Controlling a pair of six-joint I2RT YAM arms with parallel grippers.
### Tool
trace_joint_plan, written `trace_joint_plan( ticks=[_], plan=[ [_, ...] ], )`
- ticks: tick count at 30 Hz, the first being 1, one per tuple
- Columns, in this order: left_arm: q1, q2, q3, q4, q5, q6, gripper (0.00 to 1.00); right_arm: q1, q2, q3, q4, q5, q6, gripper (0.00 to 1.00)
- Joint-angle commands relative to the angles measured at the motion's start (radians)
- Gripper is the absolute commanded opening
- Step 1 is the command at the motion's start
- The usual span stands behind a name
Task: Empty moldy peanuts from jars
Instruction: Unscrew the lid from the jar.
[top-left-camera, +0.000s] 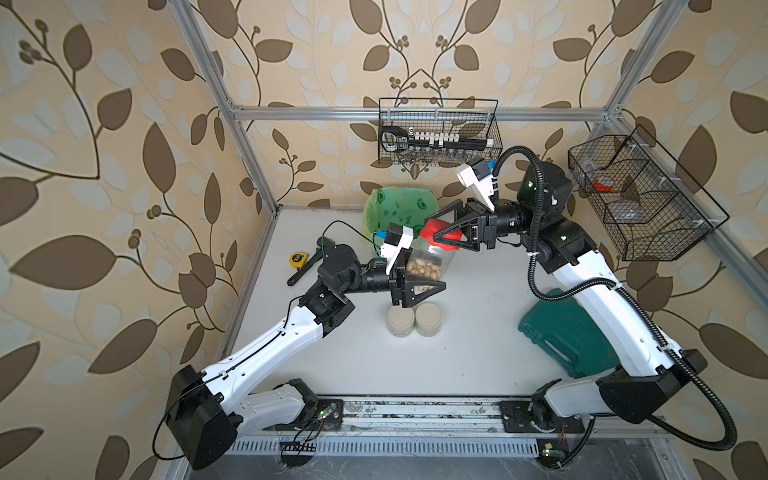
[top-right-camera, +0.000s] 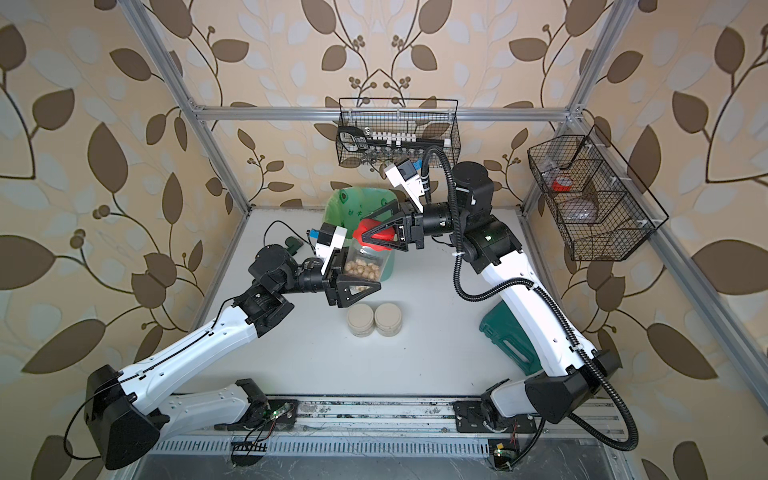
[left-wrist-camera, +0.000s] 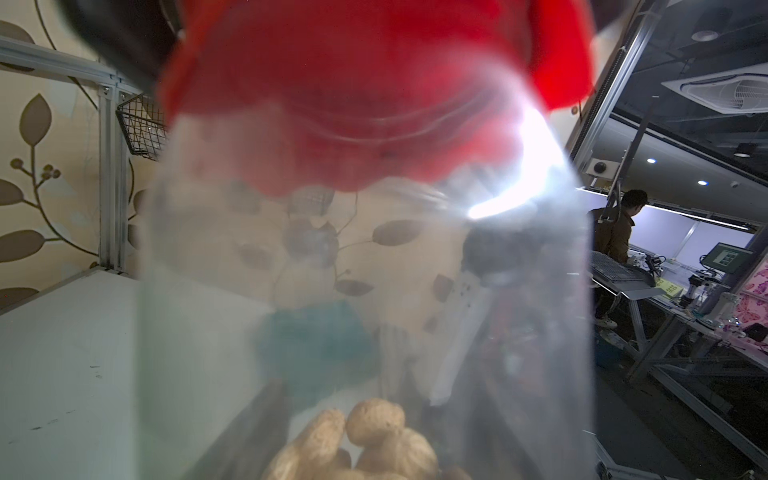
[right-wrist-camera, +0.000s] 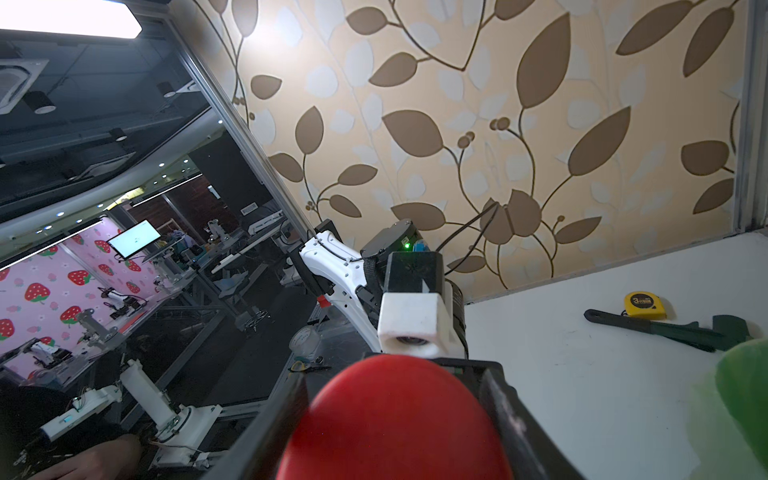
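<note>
The tall clear jar (top-left-camera: 430, 266) (top-right-camera: 371, 261) is held tilted in front of the bin, and my left gripper (top-left-camera: 424, 277) (top-right-camera: 362, 279) is shut on its glass body. Moldy peanuts (top-left-camera: 423, 268) (top-right-camera: 363, 268) (left-wrist-camera: 370, 432) lie in a loose heap at the jar's low end. My right gripper (top-left-camera: 434, 227) (top-right-camera: 366, 229) (right-wrist-camera: 395, 415) is shut on the jar's red lid (top-left-camera: 437, 233) (left-wrist-camera: 353, 83) (right-wrist-camera: 395, 428), one dark finger on each side. Two short jars (top-left-camera: 401, 320) (top-left-camera: 429, 318) with beige lids stand side by side on the table, just in front of the left gripper.
The mint-green bin with green liner (top-left-camera: 390, 208) (top-right-camera: 345, 203) stands at the back wall behind the jar. A yellow tape measure (top-left-camera: 298, 258) and a dark wrench (right-wrist-camera: 665, 328) lie at back left. A green case (top-left-camera: 561, 332) sits under the right arm. Wire baskets (top-left-camera: 436, 133) (top-left-camera: 640, 195) hang on the frame.
</note>
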Motion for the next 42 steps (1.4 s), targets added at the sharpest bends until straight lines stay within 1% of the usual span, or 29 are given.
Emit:
trace_joint_plan(
  ticks=[1, 4, 5, 8, 9, 10, 12, 13, 14, 17, 20, 23, 26, 30, 33, 36, 39, 42],
  plan=[
    [0.017, 0.045, -0.002, -0.017, 0.120, 0.003, 0.38, 0.011, -0.013, 0.074, 0.125, -0.248, 0.133, 0.12],
    [0.017, 0.051, -0.005, -0.010, 0.132, 0.000, 0.38, 0.004, -0.005, 0.083, 0.129, -0.244, 0.143, 0.13],
    [0.018, 0.050, -0.005, -0.010, 0.130, 0.002, 0.38, 0.001, -0.004, 0.082, 0.128, -0.235, 0.144, 0.15],
    [0.018, 0.035, -0.004, -0.040, 0.093, 0.024, 0.37, -0.010, -0.013, 0.073, 0.104, -0.199, 0.142, 0.39],
    [0.018, 0.026, 0.006, -0.076, 0.066, 0.046, 0.37, -0.014, -0.020, 0.067, 0.081, -0.181, 0.130, 0.50],
    [0.018, 0.016, 0.015, -0.117, 0.044, 0.074, 0.37, -0.017, -0.028, 0.061, 0.052, -0.161, 0.109, 0.64],
    [0.018, -0.003, 0.025, -0.145, 0.013, 0.104, 0.37, -0.021, -0.046, 0.049, -0.009, -0.107, 0.063, 0.84],
    [0.018, -0.012, 0.031, -0.163, -0.001, 0.119, 0.37, -0.023, -0.055, 0.042, -0.031, -0.077, 0.047, 0.92],
    [0.018, -0.017, 0.036, -0.174, -0.009, 0.130, 0.37, -0.024, -0.061, 0.035, -0.040, -0.052, 0.040, 0.97],
    [0.017, -0.024, 0.044, -0.191, -0.033, 0.149, 0.37, -0.027, -0.073, 0.022, -0.065, 0.024, 0.033, 0.98],
    [0.018, -0.043, 0.026, -0.190, -0.076, 0.161, 0.37, -0.028, -0.091, 0.017, -0.135, 0.154, -0.001, 0.98],
    [0.018, -0.069, 0.004, -0.202, -0.142, 0.183, 0.37, -0.027, -0.110, 0.015, -0.219, 0.338, -0.012, 0.98],
    [0.018, -0.093, -0.017, -0.213, -0.225, 0.211, 0.37, -0.013, -0.140, -0.022, -0.234, 0.516, 0.018, 0.98],
    [0.014, -0.108, -0.037, -0.208, -0.302, 0.244, 0.36, 0.097, -0.182, -0.074, -0.219, 0.788, 0.017, 0.98],
    [0.000, -0.121, -0.051, -0.211, -0.367, 0.273, 0.36, 0.174, -0.180, -0.065, -0.239, 0.942, 0.020, 0.98],
    [-0.013, -0.133, -0.059, -0.221, -0.421, 0.298, 0.36, 0.210, -0.150, -0.035, -0.261, 1.000, 0.024, 0.98],
    [-0.018, -0.139, -0.063, -0.230, -0.453, 0.317, 0.36, 0.236, -0.120, -0.013, -0.268, 1.008, 0.032, 0.98],
    [-0.019, -0.138, -0.061, -0.242, -0.458, 0.326, 0.36, 0.274, -0.100, -0.002, -0.256, 1.005, 0.034, 0.98]
  ],
)
